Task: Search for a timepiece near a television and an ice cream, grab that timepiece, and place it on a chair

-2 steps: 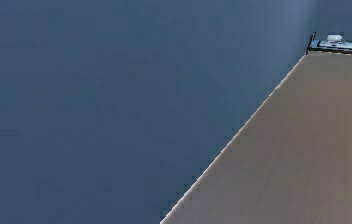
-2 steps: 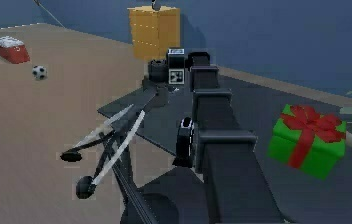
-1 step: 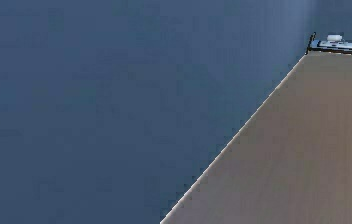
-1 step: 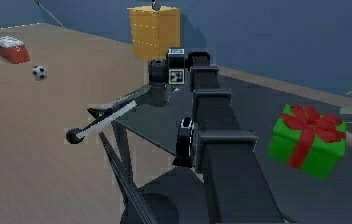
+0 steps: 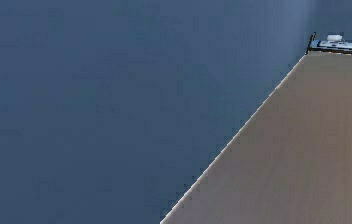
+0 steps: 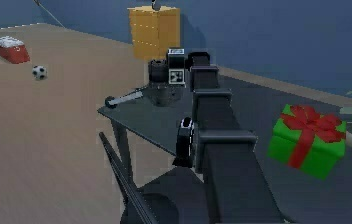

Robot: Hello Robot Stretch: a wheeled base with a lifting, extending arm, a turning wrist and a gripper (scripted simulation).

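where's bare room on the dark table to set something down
Bare tabletop between the arm and the green gift box, and the near corner left of the arm. Crowded at the far end by the grey object.

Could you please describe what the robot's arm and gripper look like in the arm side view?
The dark square-section arm is built of stepped black segments. At its far end sit two small white squares with black marks, and beside them is the dark-bodied gripper.

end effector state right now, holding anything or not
The end effector: cannot tell whether it holds anything, since the dark table lies right behind its far end.
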